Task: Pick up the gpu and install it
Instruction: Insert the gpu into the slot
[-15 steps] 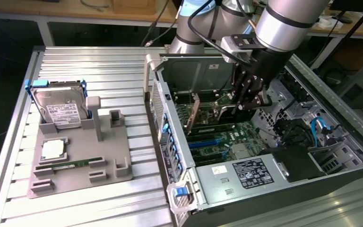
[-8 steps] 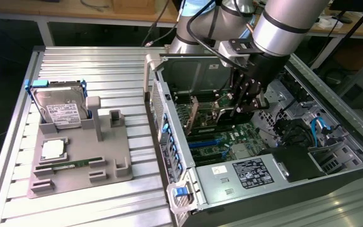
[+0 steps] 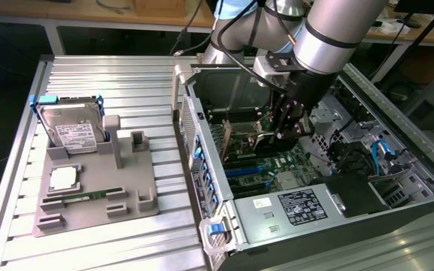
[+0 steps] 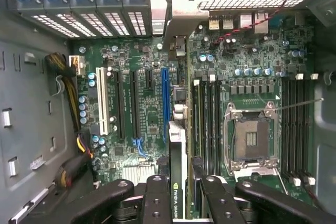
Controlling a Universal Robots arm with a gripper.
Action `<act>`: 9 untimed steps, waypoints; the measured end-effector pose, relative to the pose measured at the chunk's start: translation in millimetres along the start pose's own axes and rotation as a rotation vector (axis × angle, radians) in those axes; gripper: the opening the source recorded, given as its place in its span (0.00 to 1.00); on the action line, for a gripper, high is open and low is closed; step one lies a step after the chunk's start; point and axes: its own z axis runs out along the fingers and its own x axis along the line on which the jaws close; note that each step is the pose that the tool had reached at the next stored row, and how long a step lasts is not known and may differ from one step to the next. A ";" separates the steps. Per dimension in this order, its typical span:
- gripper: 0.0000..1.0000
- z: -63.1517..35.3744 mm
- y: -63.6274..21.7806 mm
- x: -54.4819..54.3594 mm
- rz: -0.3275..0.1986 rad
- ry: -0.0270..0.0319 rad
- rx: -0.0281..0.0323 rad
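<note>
The gpu [image 4: 178,145] appears edge-on in the wrist view, a thin dark card with a labelled edge and a silver bracket [image 4: 181,22] at its far end. My gripper [image 4: 179,203] is shut on it, with a black finger [image 4: 156,200] on each side. The card hangs above the motherboard [image 4: 142,119], just beside the long blue slot [image 4: 165,98] and apart from it. In the exterior view my gripper [image 3: 281,132] is down inside the open computer case [image 3: 300,206], holding the gpu [image 3: 248,134] upright over the board.
A grey fixture [image 3: 96,192] on the slatted table at the exterior view's left holds a hard drive [image 3: 70,132], a green memory stick [image 3: 89,195] and a square chip [image 3: 65,178]. Inside the case are the CPU socket [image 4: 251,139], memory slots [image 4: 207,119] and cables [image 4: 68,87].
</note>
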 end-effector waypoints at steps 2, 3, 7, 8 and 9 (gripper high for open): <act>0.27 1.9 0.5 0.7 0.000 0.0001 0.0003; 0.27 2.6 0.7 1.3 0.000 0.0001 0.0004; 0.27 5.2 1.1 6.5 0.000 0.0000 0.0015; 0.27 5.8 1.1 7.5 0.000 0.0000 0.0017; 0.27 6.5 1.1 7.8 0.000 -0.0002 0.0026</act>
